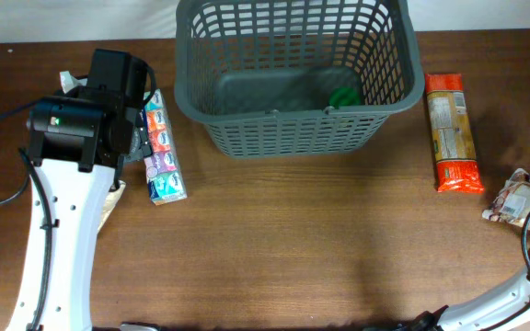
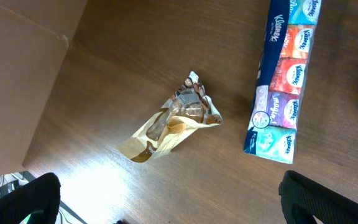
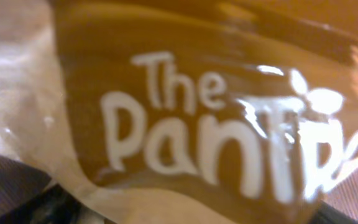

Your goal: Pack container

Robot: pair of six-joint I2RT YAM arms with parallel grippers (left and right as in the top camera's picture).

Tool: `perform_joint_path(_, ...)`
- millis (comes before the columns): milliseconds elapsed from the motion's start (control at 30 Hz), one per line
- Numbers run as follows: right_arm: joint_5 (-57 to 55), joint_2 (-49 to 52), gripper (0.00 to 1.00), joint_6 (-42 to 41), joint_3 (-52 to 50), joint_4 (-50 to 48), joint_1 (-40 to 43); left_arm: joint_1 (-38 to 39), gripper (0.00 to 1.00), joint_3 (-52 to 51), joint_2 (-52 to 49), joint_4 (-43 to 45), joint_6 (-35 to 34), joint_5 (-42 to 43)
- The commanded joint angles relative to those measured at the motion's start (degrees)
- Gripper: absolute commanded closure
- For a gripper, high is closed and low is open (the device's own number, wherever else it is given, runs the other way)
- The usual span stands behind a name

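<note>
presently: container (image 1: 288,138) — upright at the counter's (image 1: 293,248) far middle, a green item (image 1: 344,96) inside. left hand (image 2: 176,202) spread wide above a crumpled snack bag (image 2: 173,124), tissue pack (image 2: 281,81) beside. right hand — grip cannot be told; a brown wrapper (image 3: 197,124) fills its view.

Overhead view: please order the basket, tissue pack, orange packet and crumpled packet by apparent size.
1. basket, clearly largest.
2. orange packet and tissue pack: they look alike, so not ranked.
3. crumpled packet, smallest.
</note>
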State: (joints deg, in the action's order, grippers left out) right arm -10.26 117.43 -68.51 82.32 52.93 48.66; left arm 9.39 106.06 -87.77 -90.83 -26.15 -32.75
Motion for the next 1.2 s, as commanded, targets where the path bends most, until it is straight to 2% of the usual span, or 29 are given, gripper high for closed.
perform_joint_path(0, -0.9, 1.1, 0.58, 2.5, 0.0, 0.7, 0.2, -0.2, 0.0, -0.1, -0.4, 0.1, 0.1, 0.6)
perform_joint_path(33, -0.9, 1.1, 0.61, 2.5, 0.0, 1.2, 0.2, -0.2, 0.0, -0.1, -0.4, 0.0, 0.1, 0.6)
perform_joint_path(200, -0.6, 1.1, 0.96, 2.5, 0.0, 4.2, 0.2, -0.2, 0.0, -0.1, -0.4, -0.2, 0.1, 0.6)
perform_joint_path(400, -0.4, 1.1, 0.96, 3.2, 0.0, 8.2, 0.1, -0.2, 0.0, -0.1, -0.4, -0.1, 0.1, 0.6)
perform_joint_path(800, -0.5, -0.7, 0.96, 24.8, 3.4, 6.3, -2.6, -0.2, 0.0, -0.1, -0.4, 1.0, 0.1, 0.6)
perform_joint_path(967, -0.4, -3.7, 0.96, 36.1, 13.7, 7.3, -6.8, -0.2, 0.01, -0.1, -0.4, 1.2, 0.1, 0.6)
perform_joint_path(1167, -0.5, -8.2, 0.96, 45.2, 32.9, 11.6, -15.4, -0.2, 0.01, -0.1, -0.4, 1.2, 0.1, 0.6)
